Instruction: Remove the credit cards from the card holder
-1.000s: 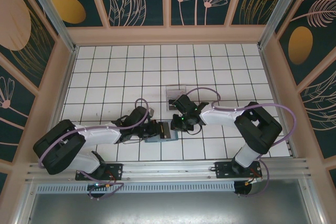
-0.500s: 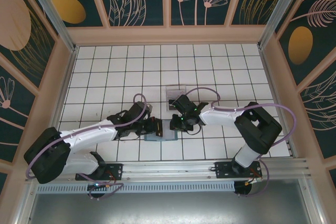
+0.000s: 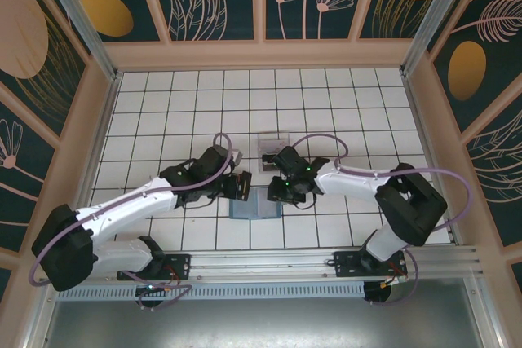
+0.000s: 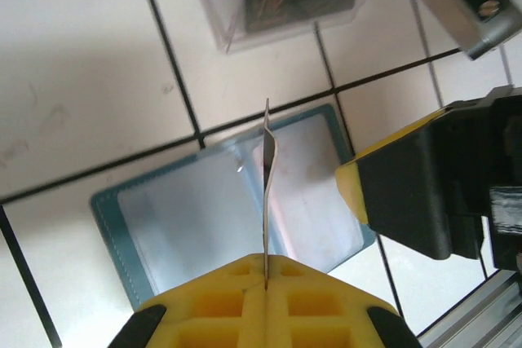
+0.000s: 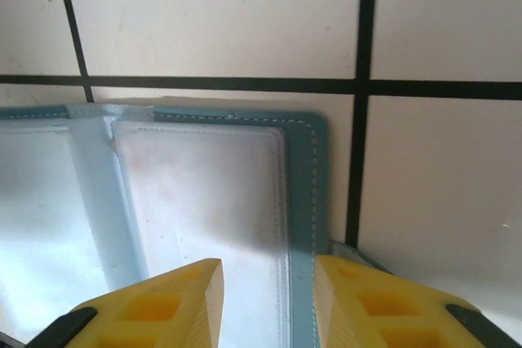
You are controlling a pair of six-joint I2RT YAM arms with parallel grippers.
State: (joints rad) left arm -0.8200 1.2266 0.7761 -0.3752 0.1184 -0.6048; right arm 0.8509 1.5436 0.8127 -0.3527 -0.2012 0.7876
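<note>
Left gripper (image 4: 266,281): jaws pressed together on a thin credit card (image 4: 266,201), which the left wrist view shows edge-on, standing up from the yellow fingers (image 4: 204,307) and slightly bowed near its top. The card is held clear above the card holder (image 4: 188,218). The holder lies open and flat on the white tiled floor (image 5: 204,14), teal border outward and pale blue-grey pockets facing up. In the overhead view it (image 3: 254,208) sits between the two grippers, near the front rail, with the left gripper (image 3: 239,186) at its left corner and the right gripper (image 3: 277,193) at its right side. Right gripper (image 5: 267,283): fingers spread and nothing pinched, set over the holder's right-hand stitched edge (image 5: 314,193). Whether a fingertip touches the holder cannot be told. A clear plastic tray (image 3: 273,146) rests on the tiles just beyond the holder; its contents are not legible.
</note>
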